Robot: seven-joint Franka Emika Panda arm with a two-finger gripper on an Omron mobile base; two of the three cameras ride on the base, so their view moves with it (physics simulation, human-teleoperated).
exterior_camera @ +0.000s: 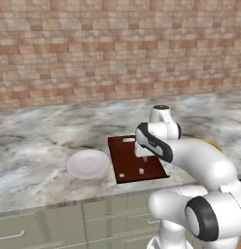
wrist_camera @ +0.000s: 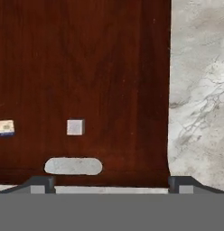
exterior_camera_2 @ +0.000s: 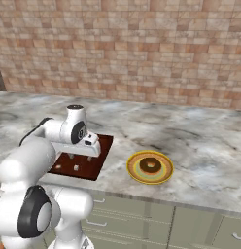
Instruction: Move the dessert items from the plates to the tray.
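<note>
My tray [wrist_camera: 86,67] dark reddish-brown wood grain, pale grey slot [wrist_camera: 73,166]; white morsel [wrist_camera: 75,127]; brown doughnut [exterior_camera_2: 150,165] on yellow-rimmed, green-centred plate [exterior_camera_2: 134,174]; other plate [exterior_camera: 87,164] plain white-grey; counter [wrist_camera: 199,90] grey marble.

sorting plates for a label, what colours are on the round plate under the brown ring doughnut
Yellow-orange rim with a greenish centre on the round plate holding the brown ring doughnut; clearest in the right base view.

Dessert items, plates and tray on the marble counter

The dark reddish-brown tray [exterior_camera: 134,160] lies flat, its pale slot [wrist_camera: 73,166] at one end; a small white cube [wrist_camera: 75,127] and a pale cream morsel [wrist_camera: 6,127] rest on its wood near that slot. The plain white plate [exterior_camera: 88,163] lies just beside the tray. The yellow-rimmed plate [exterior_camera_2: 150,167] lies apart on the tray's other side, carrying the brown doughnut [exterior_camera_2: 150,165].
</note>
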